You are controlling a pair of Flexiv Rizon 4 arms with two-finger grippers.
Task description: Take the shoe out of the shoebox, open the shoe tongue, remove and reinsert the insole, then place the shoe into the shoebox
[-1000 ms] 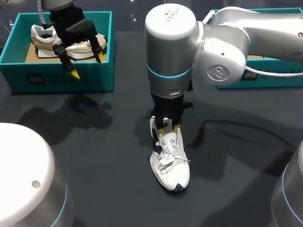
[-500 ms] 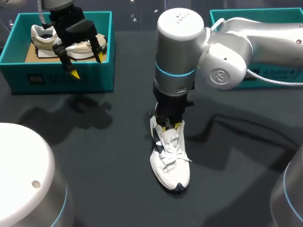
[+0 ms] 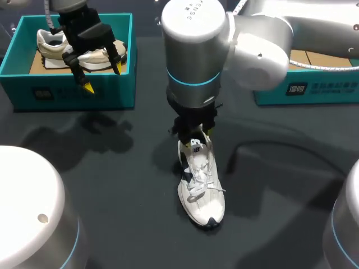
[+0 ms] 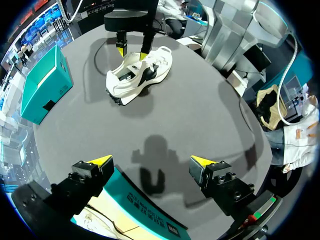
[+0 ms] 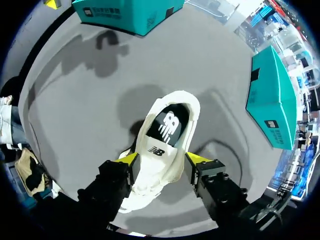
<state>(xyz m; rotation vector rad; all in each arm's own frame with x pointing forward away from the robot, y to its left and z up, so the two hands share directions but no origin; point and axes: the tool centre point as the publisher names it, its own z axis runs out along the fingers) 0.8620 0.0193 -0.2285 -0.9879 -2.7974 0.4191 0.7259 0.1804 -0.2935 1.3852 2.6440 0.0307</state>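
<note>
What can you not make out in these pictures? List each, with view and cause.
The right gripper: head view, hidden under the right arm; its hold on the white shoe is unclear.
The second shoe in the left box: head view, partly behind the left gripper.
Inside of the right box: head view, covered by the right arm.
</note>
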